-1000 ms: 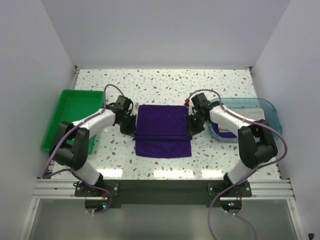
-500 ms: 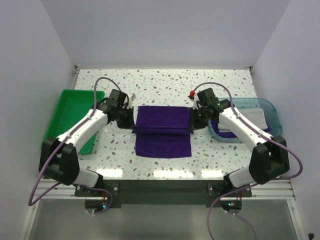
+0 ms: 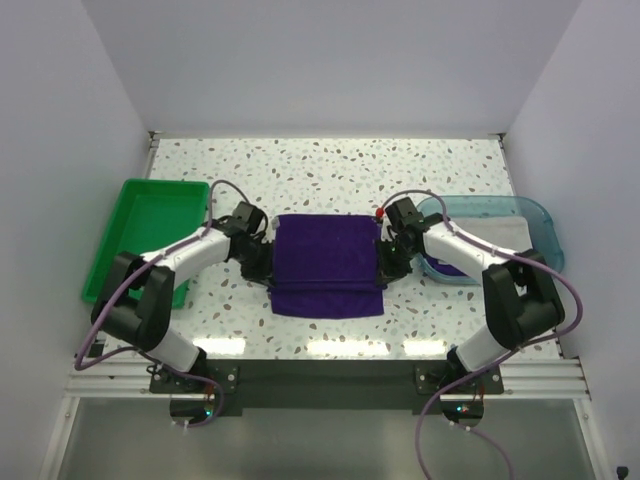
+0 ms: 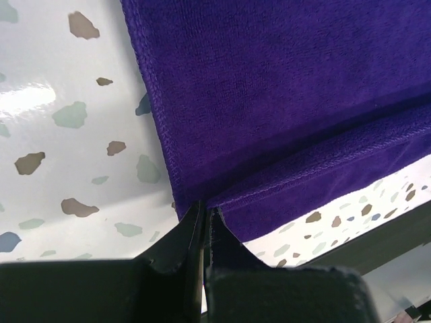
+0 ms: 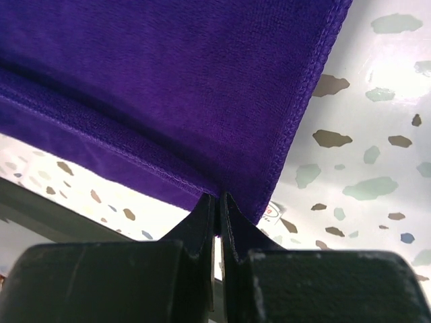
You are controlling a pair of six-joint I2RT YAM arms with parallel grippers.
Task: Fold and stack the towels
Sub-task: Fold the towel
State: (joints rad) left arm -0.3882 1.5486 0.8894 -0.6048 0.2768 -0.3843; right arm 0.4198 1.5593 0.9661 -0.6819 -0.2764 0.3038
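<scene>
Green plastic bin (image 3: 140, 232): stood at the far left of the speckled terrazzo table (image 3: 330, 165), well apart from the cloth. Left gripper (image 3: 263, 264): set low at the left edge of the dark purple towel (image 3: 325, 250); in the left wrist view its fingertips (image 4: 188, 229) were pressed together with no gap showing, pinching the towel's left corner where the upper layer met the lower. Dark purple towel: lay at the middle of the table between the two arms, partly folded, the upper layer lying over most of the lower, with a strip of the lower layer showing along the near edge. Right gripper (image 3: 386, 262): set at the towel's right edge, level with the left one; in the right wrist view its fingertips (image 5: 236, 222) were likewise closed tight on the towel's right corner at the fold. Translucent teal tray (image 3: 540, 212): stood at the far right, just beside the right arm, holding a pale grey-white towel (image 3: 505, 232) and, at its near-left end, a further purple towel (image 3: 452, 268).
</scene>
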